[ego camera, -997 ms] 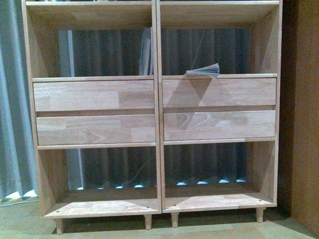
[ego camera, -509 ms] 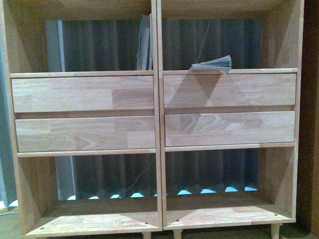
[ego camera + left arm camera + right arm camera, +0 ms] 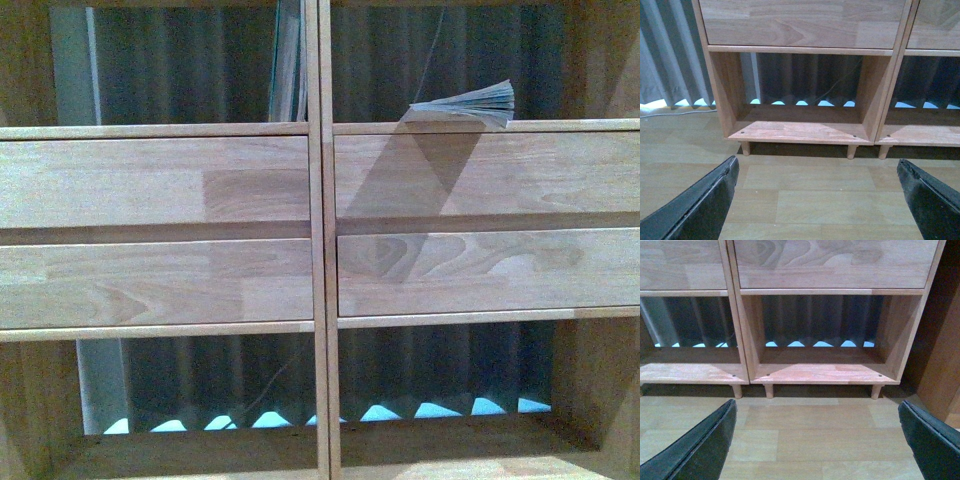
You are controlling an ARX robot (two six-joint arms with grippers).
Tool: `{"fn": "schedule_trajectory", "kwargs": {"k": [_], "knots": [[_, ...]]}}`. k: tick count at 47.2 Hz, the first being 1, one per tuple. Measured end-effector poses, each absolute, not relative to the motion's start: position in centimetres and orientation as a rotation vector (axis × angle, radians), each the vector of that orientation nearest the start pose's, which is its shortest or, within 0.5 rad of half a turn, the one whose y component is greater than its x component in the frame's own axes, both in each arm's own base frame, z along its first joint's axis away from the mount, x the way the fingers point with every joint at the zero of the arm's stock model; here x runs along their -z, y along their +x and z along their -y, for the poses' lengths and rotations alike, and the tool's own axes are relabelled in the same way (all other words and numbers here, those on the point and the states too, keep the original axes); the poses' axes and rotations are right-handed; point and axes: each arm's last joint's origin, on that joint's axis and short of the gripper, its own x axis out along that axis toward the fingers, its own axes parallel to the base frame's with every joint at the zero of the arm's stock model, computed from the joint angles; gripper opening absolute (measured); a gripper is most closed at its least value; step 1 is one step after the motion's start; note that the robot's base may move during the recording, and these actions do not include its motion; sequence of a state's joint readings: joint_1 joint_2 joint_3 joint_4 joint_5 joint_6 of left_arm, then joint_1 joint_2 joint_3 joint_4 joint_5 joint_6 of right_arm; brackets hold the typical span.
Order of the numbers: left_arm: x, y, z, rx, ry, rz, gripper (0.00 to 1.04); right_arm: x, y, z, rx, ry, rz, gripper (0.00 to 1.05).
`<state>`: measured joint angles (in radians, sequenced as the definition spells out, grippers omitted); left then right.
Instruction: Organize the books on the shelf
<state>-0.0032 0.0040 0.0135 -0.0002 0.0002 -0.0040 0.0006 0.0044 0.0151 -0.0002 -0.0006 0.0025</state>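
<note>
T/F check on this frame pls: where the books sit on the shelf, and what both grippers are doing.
1. A book lies flat above the right drawer panels. True.
2. Upright books stand in the left column, beside the centre divider. True.
3. The left gripper holds a book. False: it is open and holds nothing.
4. The right gripper is shut. False: its jaws stand wide apart.

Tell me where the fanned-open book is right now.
In the front view, the fanned-open book lies in the shelf, right column, just above the drawer panels.
</note>
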Motion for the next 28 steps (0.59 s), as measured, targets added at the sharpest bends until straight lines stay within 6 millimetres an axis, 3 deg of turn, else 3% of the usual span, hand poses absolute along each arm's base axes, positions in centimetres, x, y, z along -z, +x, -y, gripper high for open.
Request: {"fn": "schedule_trajectory", "kwargs": {"k": [28], "knots": [[-16.78,9.71,0.03,0.003,-0.004,0.009,0.97,-16.83,9.7,-0.01,-0.002,0.002,0.01,0.98]]}}
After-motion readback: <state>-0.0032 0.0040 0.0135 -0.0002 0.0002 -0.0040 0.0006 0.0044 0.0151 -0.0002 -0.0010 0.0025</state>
